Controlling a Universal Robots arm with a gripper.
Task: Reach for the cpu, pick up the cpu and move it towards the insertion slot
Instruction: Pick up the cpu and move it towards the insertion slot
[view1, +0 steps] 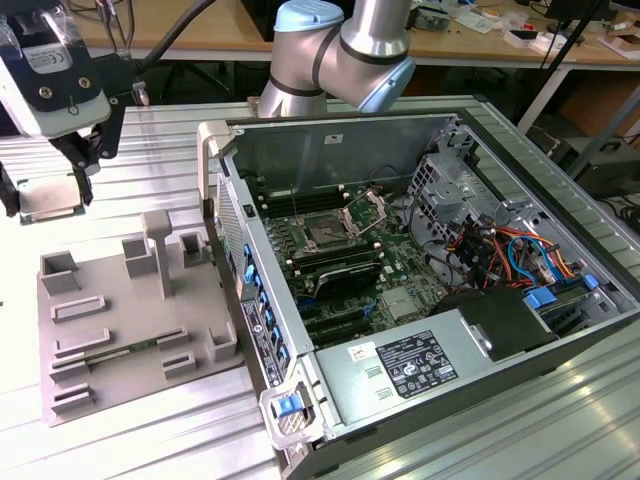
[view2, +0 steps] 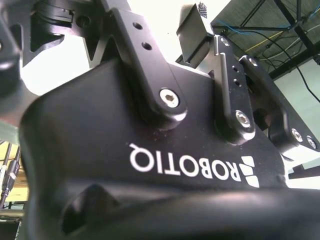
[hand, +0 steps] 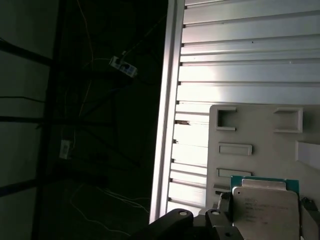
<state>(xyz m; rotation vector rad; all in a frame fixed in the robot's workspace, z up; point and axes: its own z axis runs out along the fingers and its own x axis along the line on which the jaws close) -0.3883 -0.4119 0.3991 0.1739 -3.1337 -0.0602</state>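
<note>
In the exterior view my gripper (view1: 46, 203) hangs at the far left, above the metal table and beyond the grey tray (view1: 130, 330). It is shut on the cpu (view1: 45, 192), a flat square chip with a silver top and green edge held level between the two black fingers. The first wrist view shows the cpu (hand: 267, 212) between the fingers (hand: 223, 204), with the tray (hand: 260, 130) beneath it. The insertion slot (view1: 326, 236), a dark socket with its steel bracket raised, lies inside the open computer case well toward the exterior view's right of the gripper.
The open computer case (view1: 420, 290) fills the middle and right, with a tall side wall (view1: 215, 190) facing the tray. A labelled power-supply box (view1: 410, 365) sits at its front. The tray carries upright posts (view1: 158, 250). The arm's elbow (view1: 340, 50) rises behind the case.
</note>
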